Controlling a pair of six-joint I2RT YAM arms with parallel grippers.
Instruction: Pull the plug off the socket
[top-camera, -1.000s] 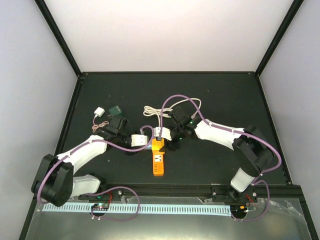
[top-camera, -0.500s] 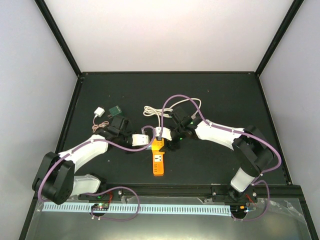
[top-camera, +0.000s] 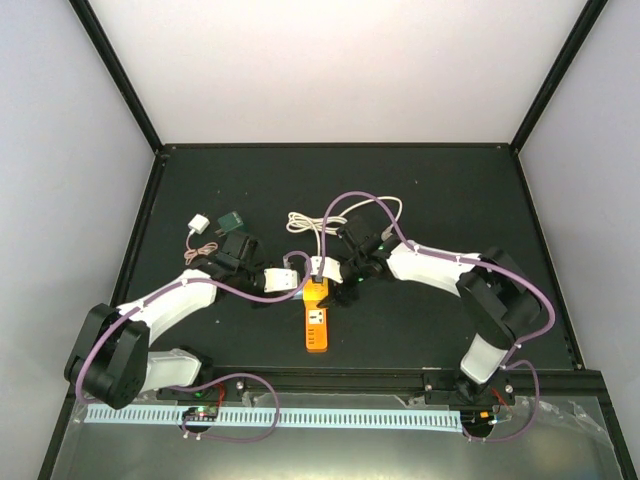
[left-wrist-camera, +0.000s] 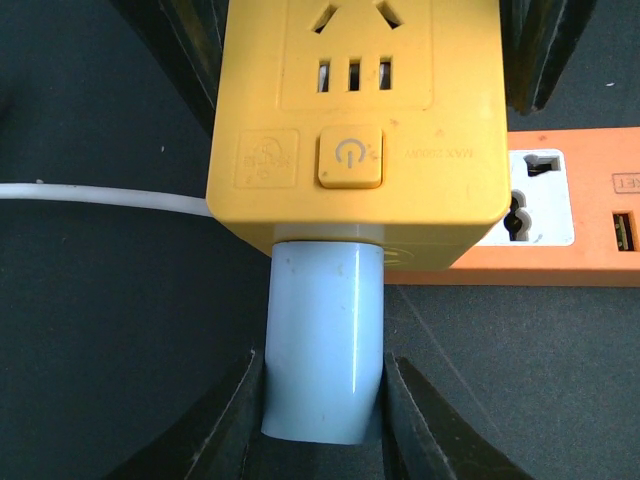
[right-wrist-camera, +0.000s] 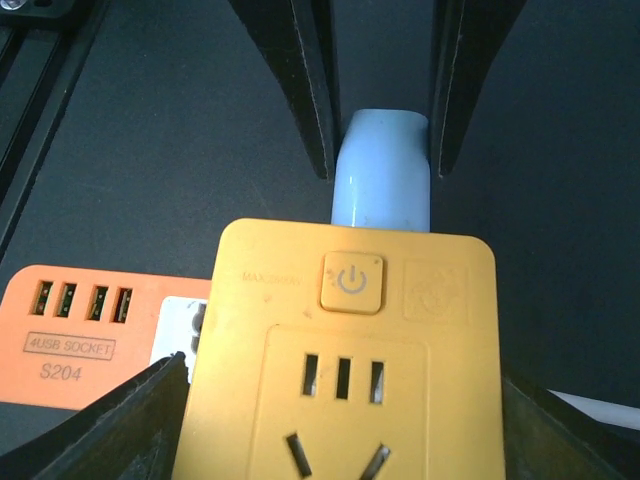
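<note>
The orange socket strip (top-camera: 318, 327) lies at the table's middle front; it also shows in the left wrist view (left-wrist-camera: 560, 215) and the right wrist view (right-wrist-camera: 90, 335). A yellow adapter block (left-wrist-camera: 355, 110) with a power button sits at the strip's far end (top-camera: 316, 291). The pale blue plug (left-wrist-camera: 325, 340) sticks out of the yellow block's side. My left gripper (left-wrist-camera: 322, 358) is shut on the plug, one finger on each side. My right gripper (right-wrist-camera: 343, 380) is shut on the yellow block (right-wrist-camera: 345, 350) from the opposite side, and the plug (right-wrist-camera: 383, 170) shows beyond it. The cream cord (top-camera: 305, 222) loops behind.
A small white charger (top-camera: 198, 222) and a dark green cube (top-camera: 232, 218) lie at the back left, beside the left arm. The cord (left-wrist-camera: 100, 195) runs along the mat next to the yellow block. Black frame rails border the table.
The left gripper edged right to the plug in the first half second. The right forearm has shifted slightly left. The plug is still seated in the yellow block.
</note>
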